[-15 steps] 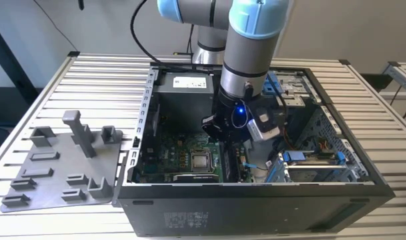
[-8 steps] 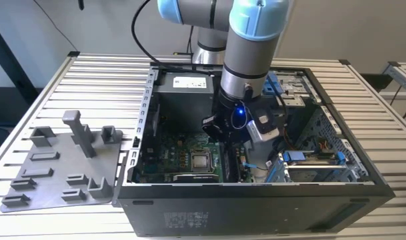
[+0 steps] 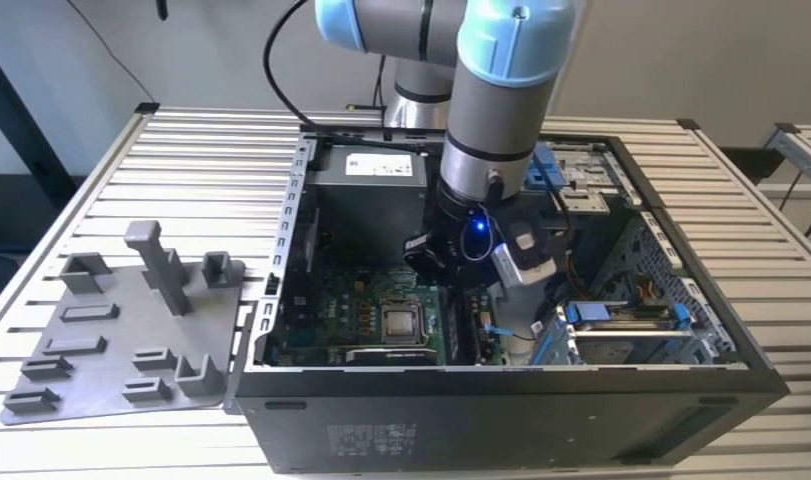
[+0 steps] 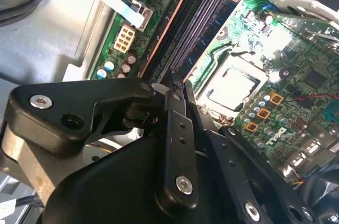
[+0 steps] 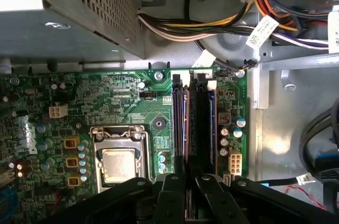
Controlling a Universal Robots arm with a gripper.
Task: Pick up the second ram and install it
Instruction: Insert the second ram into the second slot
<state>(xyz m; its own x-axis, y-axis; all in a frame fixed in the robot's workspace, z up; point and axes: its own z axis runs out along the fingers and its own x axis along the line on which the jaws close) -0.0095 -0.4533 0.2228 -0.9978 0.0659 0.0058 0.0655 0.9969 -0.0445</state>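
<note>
Second ram (image 5: 186, 128) sits on edge in the motherboard (image 5: 122, 107) slots, thin and dark with a copper-toned edge, beside one more seated stick. Jaws of the gripper (image 5: 186, 192) are nearly closed, pinching its top edge. Left on the bench (image 3: 192, 160): one grey holder tray (image 3: 125, 330); one open PC case (image 3: 512, 400).

An open black computer case (image 3: 512, 400) lies on a slatted metal table (image 3: 205, 160). Inside are a green motherboard (image 5: 106, 102) with a silver processor (image 5: 121, 164), a grey power-supply box (image 3: 365, 185) and bundled cables (image 5: 212, 28). A grey holder tray (image 3: 112, 340) with upright posts sits just beside the case.
</note>
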